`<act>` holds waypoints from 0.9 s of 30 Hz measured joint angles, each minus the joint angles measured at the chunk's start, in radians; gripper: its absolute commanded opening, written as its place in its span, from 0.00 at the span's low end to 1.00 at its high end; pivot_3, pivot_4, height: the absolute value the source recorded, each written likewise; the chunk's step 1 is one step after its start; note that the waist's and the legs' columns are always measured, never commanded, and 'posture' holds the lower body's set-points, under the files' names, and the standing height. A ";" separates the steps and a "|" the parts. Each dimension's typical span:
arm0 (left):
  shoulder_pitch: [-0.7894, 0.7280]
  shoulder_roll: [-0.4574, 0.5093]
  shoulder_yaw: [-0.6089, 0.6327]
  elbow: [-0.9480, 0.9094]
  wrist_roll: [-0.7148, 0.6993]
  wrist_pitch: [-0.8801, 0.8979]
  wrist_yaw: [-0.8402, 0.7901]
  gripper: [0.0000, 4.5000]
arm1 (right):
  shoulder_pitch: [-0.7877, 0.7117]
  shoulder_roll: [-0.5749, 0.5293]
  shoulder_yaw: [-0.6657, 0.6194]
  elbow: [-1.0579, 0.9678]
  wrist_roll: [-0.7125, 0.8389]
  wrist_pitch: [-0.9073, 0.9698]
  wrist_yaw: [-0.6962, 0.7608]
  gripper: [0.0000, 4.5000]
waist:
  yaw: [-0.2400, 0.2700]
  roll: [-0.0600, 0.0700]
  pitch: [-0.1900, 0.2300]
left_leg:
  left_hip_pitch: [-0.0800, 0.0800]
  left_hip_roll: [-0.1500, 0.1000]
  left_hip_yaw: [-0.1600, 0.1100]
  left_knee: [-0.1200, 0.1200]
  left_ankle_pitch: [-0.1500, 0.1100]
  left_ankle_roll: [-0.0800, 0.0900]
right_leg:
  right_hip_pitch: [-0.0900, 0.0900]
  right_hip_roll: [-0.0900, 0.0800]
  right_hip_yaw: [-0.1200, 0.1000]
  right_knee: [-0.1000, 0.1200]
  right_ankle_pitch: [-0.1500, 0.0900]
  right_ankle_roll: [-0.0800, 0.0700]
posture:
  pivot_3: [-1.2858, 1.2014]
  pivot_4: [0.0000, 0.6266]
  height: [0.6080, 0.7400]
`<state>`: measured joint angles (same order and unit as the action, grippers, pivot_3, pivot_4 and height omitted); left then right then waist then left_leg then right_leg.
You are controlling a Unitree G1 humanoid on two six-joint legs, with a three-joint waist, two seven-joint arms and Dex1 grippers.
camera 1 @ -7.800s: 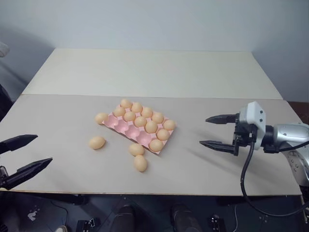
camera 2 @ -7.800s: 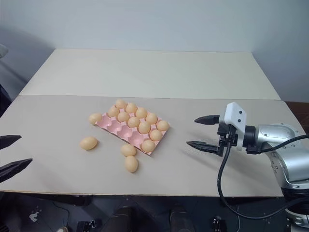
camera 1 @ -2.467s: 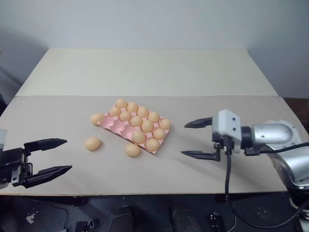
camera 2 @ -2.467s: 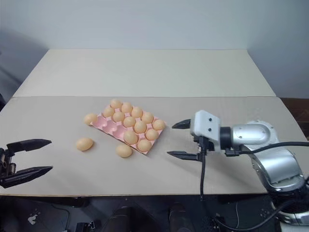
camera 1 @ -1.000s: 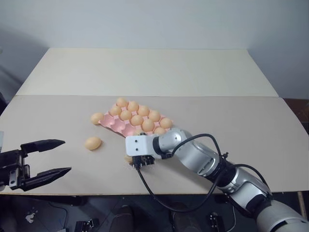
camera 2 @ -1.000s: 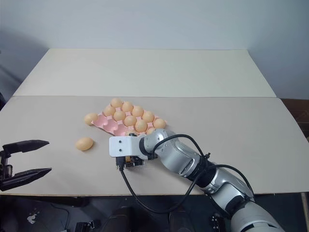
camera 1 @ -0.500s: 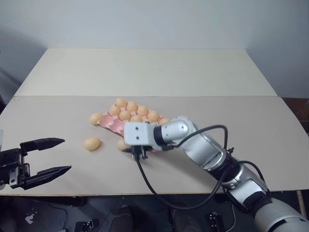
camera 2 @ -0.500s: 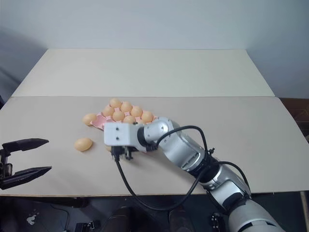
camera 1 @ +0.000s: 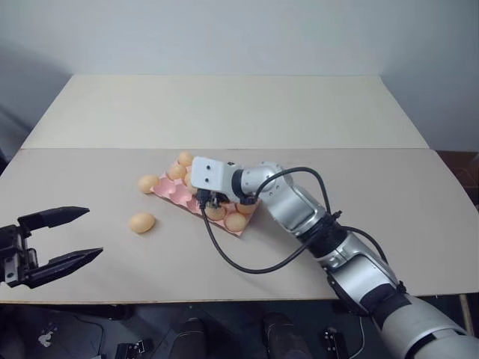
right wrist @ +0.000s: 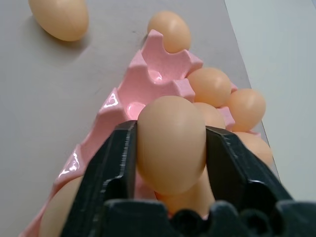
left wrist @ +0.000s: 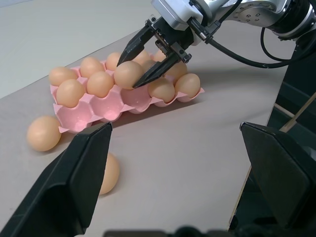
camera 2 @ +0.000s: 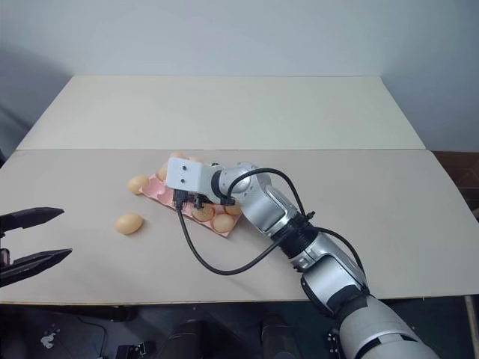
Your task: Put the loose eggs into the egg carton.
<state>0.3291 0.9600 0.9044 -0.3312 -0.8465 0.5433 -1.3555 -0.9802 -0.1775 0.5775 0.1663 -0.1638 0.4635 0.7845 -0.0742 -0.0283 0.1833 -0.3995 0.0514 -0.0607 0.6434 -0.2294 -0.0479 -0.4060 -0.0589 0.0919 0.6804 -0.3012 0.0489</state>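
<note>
Gripping one of the loose eggs between its two black fingers, the right gripper hangs just above the egg carton, over the near row of cups. From the right wrist view you can see both fingers pressed against the egg's sides, with empty pink cups right under it and filled cups further along. So that claw is clenched on the egg, no question, and the egg is clear of the tray, not seated in a cup.

The carton sits about mid-table on the beige table, turned at an angle. Most of its cups already have eggs in them; a few on the side nearest the left arm are bare.

Two more eggs are outside it. One egg lies touching the carton's near-left corner, or so close you can't tell the difference. The other egg is out on the table on its own, near the carton but apart from it, on the left arm's side.

The left gripper is down at the table's near-left edge, well apart from everything, fingers spread wide and holding nothing. Its fingers point roughly toward the carton.
</note>
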 measured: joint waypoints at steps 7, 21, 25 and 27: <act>-0.004 0.000 0.004 0.003 0.000 0.000 0.000 1.00 | 0.001 -0.007 -0.042 -0.081 0.021 0.010 0.022 0.99 | 0.001 0.000 0.000 | 0.000 0.000 0.000 0.000 0.000 0.000 | 0.000 0.000 0.000 0.000 0.000 0.000 | 0.52 0.24 1.00; -0.051 0.022 -0.023 0.133 0.060 -0.022 -0.028 1.00 | 0.220 -0.389 -0.443 -0.371 0.303 0.132 0.219 0.99 | 0.008 0.000 0.000 | 0.000 0.000 0.000 0.000 0.000 0.000 | 0.001 -0.001 -0.001 -0.002 0.000 0.000 | 0.52 0.24 1.00; -0.051 0.024 -0.024 0.150 0.082 -0.044 -0.038 1.00 | 0.329 -0.517 -0.537 -0.388 0.386 0.091 0.307 0.99 | 0.001 0.000 0.000 | 0.000 0.000 0.001 -0.001 0.000 0.000 | 0.001 0.000 0.001 -0.002 0.000 0.000 | 0.52 0.24 1.00; -0.042 0.024 -0.023 0.151 0.096 -0.049 -0.042 1.00 | 0.379 -0.566 -0.571 -0.403 0.423 0.071 0.351 0.99 | 0.002 0.000 0.000 | 0.000 0.000 0.001 -0.001 0.000 0.000 | 0.001 0.000 0.001 -0.002 0.000 0.000 | 0.52 0.24 1.00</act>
<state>0.2876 0.9838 0.8810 -0.1801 -0.7508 0.4945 -1.3980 -0.6012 -0.7437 0.0068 -0.2370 0.2594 0.5342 1.1356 -0.0722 -0.0282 0.1838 -0.3994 0.0513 -0.0592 0.6429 -0.2294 -0.0478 -0.4047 -0.0590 0.0929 0.6783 -0.3016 0.0486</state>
